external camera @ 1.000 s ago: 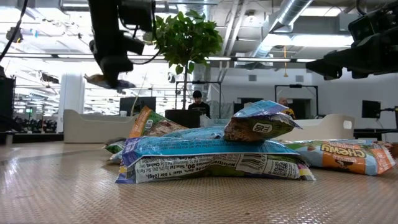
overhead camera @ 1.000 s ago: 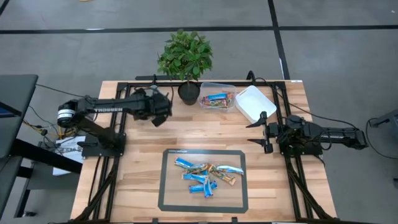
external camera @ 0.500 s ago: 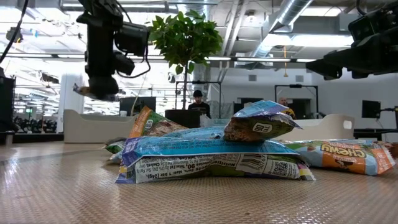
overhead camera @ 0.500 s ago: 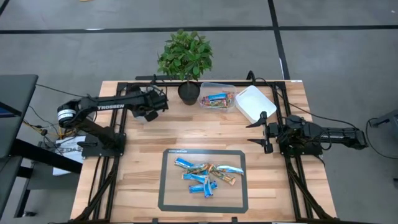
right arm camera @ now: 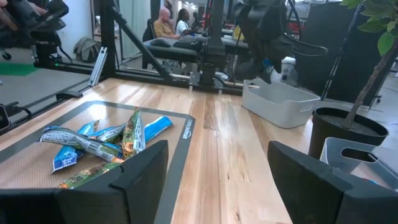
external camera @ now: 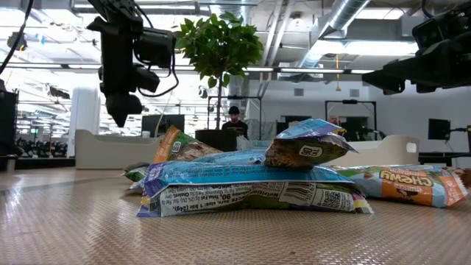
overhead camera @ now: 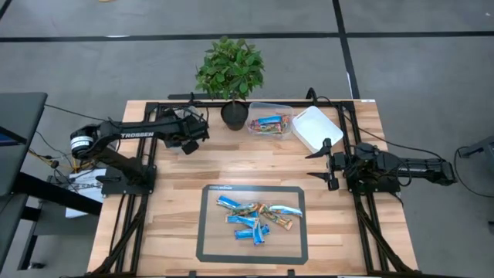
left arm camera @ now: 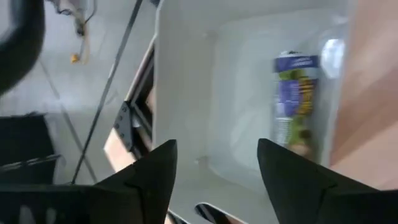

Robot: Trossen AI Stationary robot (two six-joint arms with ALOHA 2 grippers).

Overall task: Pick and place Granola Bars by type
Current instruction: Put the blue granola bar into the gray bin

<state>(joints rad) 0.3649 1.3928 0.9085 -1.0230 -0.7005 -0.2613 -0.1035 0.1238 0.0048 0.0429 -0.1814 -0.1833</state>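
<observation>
Several Granola Bars lie heaped on the dark mat at lower centre. At upper left, the left gripper hangs spread and empty above a light grey bin holding one bar. The right gripper waits at right, fingers apart.

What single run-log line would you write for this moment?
left hand: open above bin, one granola bar inside | right hand: open, waiting at table's right | granola bar pile: on mat
</observation>
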